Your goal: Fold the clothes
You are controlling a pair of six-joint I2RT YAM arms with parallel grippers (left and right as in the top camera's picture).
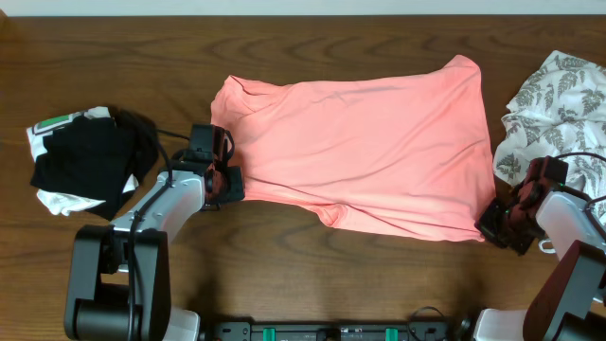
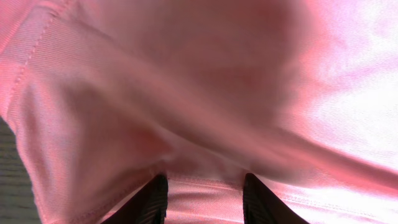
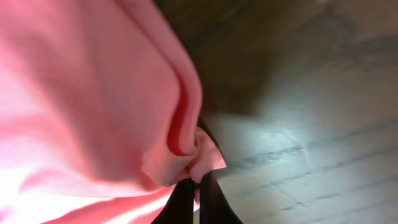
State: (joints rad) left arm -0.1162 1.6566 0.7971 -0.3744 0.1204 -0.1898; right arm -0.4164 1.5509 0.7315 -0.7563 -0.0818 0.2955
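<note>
You're on a robot test bench, probably a lab rather than a home. The overhead view only gives you the tabletop, so the room itself can't be confirmed. What shows it:
- A dark wood-grain table (image 1: pixel 114 57) fills the frame.
- Two arms sit at its 6 o'clock edge, the left arm (image 1: pixel 156 208) at 8 and the right arm (image 1: pixel 568 213) at 4.
- A black mounting rail (image 1: pixel 341 332) with green connectors runs between them.
- Laundry is laid out on it: a pink shirt (image 1: pixel 379 133) at centre, a black-and-white pile (image 1: pixel 80 161) at 9 and a leaf-print cloth (image 1: pixel 559 95) at 2.

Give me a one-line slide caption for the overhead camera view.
Left gripper and right gripper at the near edge of a pink shirt spread on the wooden table.
</note>
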